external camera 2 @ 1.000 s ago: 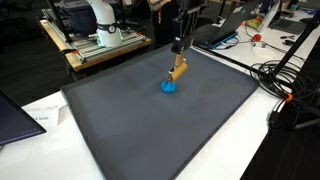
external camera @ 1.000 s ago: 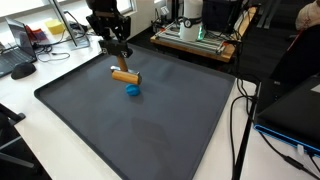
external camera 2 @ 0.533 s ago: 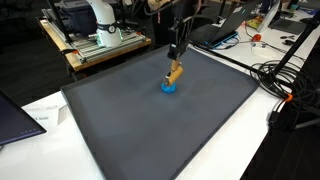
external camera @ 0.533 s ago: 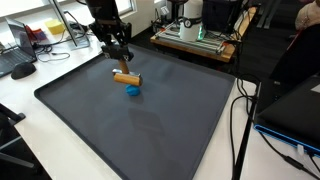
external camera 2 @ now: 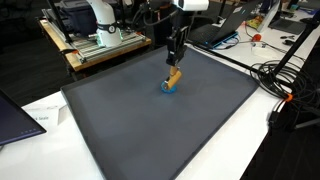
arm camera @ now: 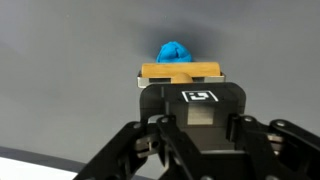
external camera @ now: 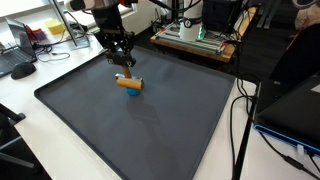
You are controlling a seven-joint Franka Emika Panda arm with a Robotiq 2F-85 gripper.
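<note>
My gripper (external camera: 122, 66) (external camera 2: 175, 64) is shut on a tan wooden roller (external camera: 128, 84) (external camera 2: 174, 77), near the back of the dark grey mat (external camera: 150, 130) (external camera 2: 150, 130). A small blue object (external camera 2: 167, 88) lies on the mat right under the roller's lower end; whether they touch I cannot tell. In the wrist view the roller (arm camera: 180, 70) runs crosswise at the tip of the gripper (arm camera: 182, 82), and the blue object (arm camera: 175, 49) pokes out just beyond it. The fingertips are hidden behind the gripper body.
Black cables (external camera: 240, 110) and a dark laptop (external camera: 295, 110) lie beside the mat. A device with a green light (external camera: 195, 32) stands behind it. A keyboard (external camera: 22, 68) sits on the white table. More cables (external camera 2: 285, 80) lie off the mat's edge.
The gripper has moved down and toward the blue object with the roller in it. The roller now sits over the blue object, which has stayed put.
</note>
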